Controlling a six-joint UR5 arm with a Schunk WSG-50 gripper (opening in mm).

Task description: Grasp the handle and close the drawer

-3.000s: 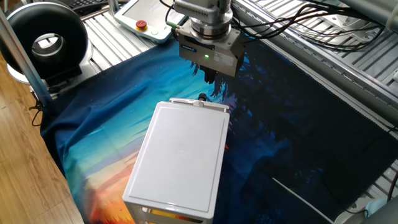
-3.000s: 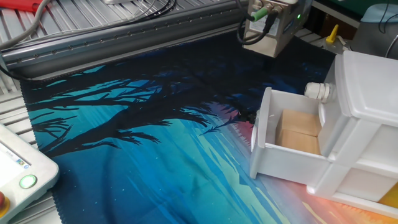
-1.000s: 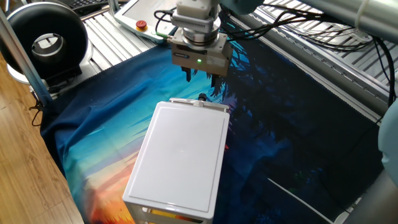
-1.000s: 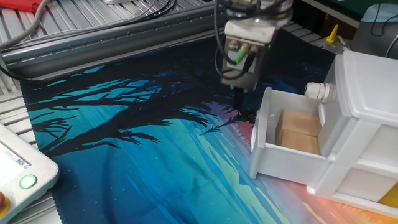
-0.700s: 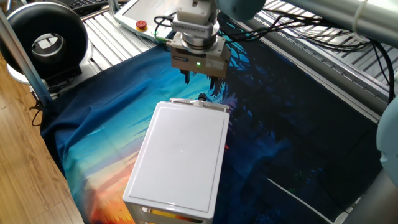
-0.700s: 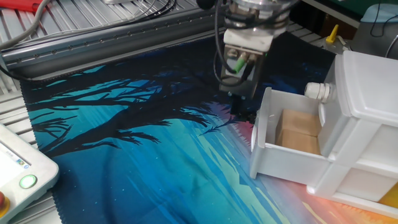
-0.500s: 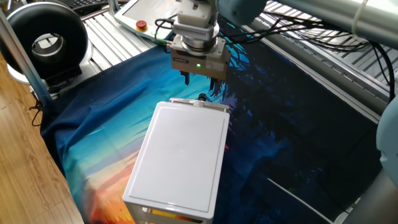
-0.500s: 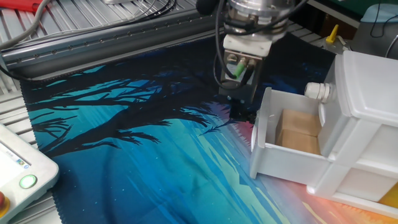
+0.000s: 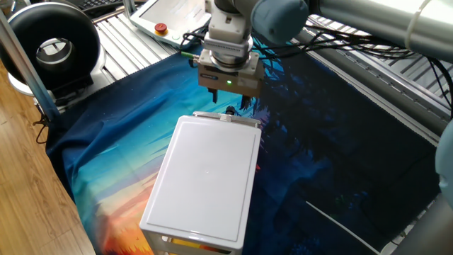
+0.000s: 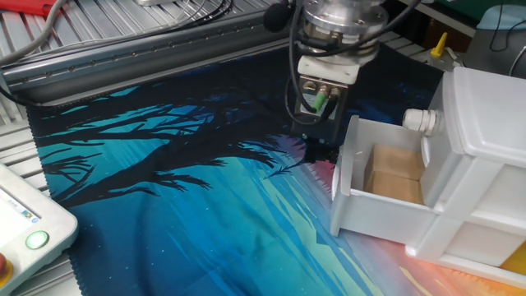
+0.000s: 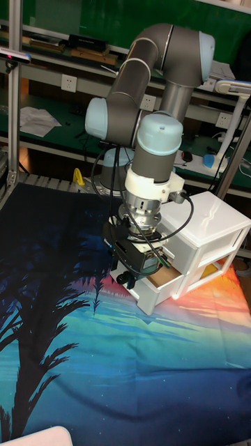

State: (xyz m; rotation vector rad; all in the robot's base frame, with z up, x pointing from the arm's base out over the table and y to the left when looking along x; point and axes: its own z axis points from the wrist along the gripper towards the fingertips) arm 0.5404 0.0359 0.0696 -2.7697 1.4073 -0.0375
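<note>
The drawer (image 10: 386,185) is pulled out of the white box unit (image 9: 205,184), and a brown block lies inside it. Its thin front panel (image 10: 343,177) faces my gripper (image 10: 316,146). My gripper hangs low just in front of that panel, fingers pointing down and spread, nothing between them. From above, the gripper (image 9: 230,99) sits right at the panel's top edge (image 9: 226,117). The tall fixed view shows the gripper (image 11: 127,273) covering the drawer front (image 11: 150,296). The open drawer's handle shows just below the fingers. A pale knob (image 10: 421,120) shows on the closed front above.
A blue and orange printed cloth (image 9: 127,142) covers the table. A white pendant with a red button (image 9: 161,28) lies at the back left beside a black round fan (image 9: 53,46). Metal rails and cables (image 10: 164,37) run along the far side.
Over three seconds the gripper came down from high at the back to the drawer's front panel. In the last second it sank slightly lower and closer. The drawer stayed open.
</note>
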